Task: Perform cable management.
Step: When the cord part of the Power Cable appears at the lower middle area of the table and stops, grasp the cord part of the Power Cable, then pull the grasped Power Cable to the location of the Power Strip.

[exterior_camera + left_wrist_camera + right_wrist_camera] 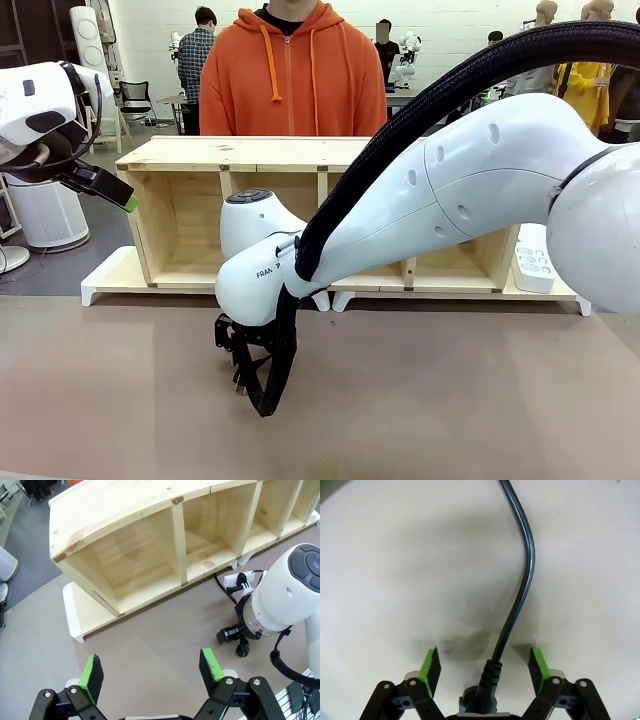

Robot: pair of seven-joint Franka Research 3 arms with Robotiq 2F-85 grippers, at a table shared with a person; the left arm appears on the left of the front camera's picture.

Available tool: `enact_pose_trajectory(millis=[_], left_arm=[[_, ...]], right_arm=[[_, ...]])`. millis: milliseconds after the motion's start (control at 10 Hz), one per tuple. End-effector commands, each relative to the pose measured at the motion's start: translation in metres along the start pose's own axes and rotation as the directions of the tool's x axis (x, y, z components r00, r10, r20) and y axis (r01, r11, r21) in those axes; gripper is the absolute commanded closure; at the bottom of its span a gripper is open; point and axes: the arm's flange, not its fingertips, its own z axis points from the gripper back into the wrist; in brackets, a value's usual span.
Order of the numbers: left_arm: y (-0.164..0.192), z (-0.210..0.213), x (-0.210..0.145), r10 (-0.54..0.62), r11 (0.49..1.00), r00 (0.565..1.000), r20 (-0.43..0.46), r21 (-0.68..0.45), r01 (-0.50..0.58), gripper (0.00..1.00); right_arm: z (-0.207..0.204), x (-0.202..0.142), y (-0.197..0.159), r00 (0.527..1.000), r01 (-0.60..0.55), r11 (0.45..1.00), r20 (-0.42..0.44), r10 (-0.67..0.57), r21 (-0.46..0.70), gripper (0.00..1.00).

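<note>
The black cable (pixel 526 575) lies on the pale table and runs down to its plug end (pixel 490 677). That plug sits between the fingers of my right gripper (pixel 485 664), which is open, with both green pads clear of it on either side. In the front view the right gripper (pixel 243 375) points down at the table in front of the wooden shelf (pixel 240 155). From the left wrist, the right gripper (pixel 233 634) hangs over the plug (pixel 243 651). My left gripper (pixel 150 670) is open and empty, held high at the left (pixel 122 196).
The long shelf with open compartments stands across the table's far side on white feet (pixel 75 625). A person in an orange hoodie (pixel 290 80) stands behind it. A white device (pixel 535 262) rests on the shelf base at the right. Bare brown tabletop (pixel 420 410) lies in front.
</note>
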Motion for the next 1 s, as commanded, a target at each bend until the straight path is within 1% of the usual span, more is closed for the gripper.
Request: enact_pose_trajectory(millis=[0, 100, 200, 300, 400, 500, 600, 700, 900], left_arm=[[0.0004, -0.0002, 0.0006, 0.001, 1.000, 1.000, 0.006, 0.002, -0.001, 0.00], [0.0004, -0.0002, 0.0006, 0.001, 1.000, 1.000, 0.006, 0.002, -0.001, 0.00], [0.0004, -0.0002, 0.0006, 0.001, 1.000, 1.000, 0.006, 0.002, -0.001, 0.00], [0.0004, -0.0002, 0.0006, 0.001, 1.000, 1.000, 0.006, 0.002, -0.001, 0.00], [0.0004, -0.0002, 0.0006, 0.001, 1.000, 1.000, 0.006, 0.002, -0.001, 0.00], [0.0004, -0.0002, 0.0006, 0.001, 1.000, 1.000, 0.006, 0.002, -0.001, 0.00], [0.0004, -0.0002, 0.0006, 0.001, 1.000, 1.000, 0.006, 0.002, -0.001, 0.00], [0.0004, -0.0002, 0.0006, 0.001, 1.000, 1.000, 0.006, 0.002, -0.001, 0.00], [0.0004, -0.0002, 0.0006, 0.001, 1.000, 1.000, 0.006, 0.002, -0.001, 0.00]], right_arm=[[0.0033, -0.0008, -0.0018, 1.000, 0.002, 0.999, 0.019, -0.001, -0.032, 0.38], [0.0045, -0.0009, -0.0024, 1.000, 0.005, 0.999, 0.016, -0.005, -0.037, 0.42], [0.0050, 0.0000, -0.0028, 1.000, 0.009, 0.999, 0.016, -0.008, -0.033, 0.58], [0.0046, -0.0005, -0.0033, 1.000, 0.010, 0.999, 0.014, -0.009, -0.035, 0.62], [0.0046, -0.0003, -0.0037, 1.000, 0.012, 0.999, 0.013, -0.012, -0.035, 0.77], [0.0053, 0.0013, -0.0034, 1.000, 0.016, 0.999, 0.013, -0.016, -0.034, 0.81], [0.0061, 0.0017, -0.0035, 1.000, 0.018, 0.999, 0.014, -0.018, -0.034, 0.97], [0.0062, 0.0023, -0.0035, 1.000, 0.018, 0.999, 0.016, -0.017, -0.036, 1.00], [0.0068, 0.0037, -0.0036, 1.000, 0.024, 0.999, 0.017, -0.023, -0.033, 1.00]])
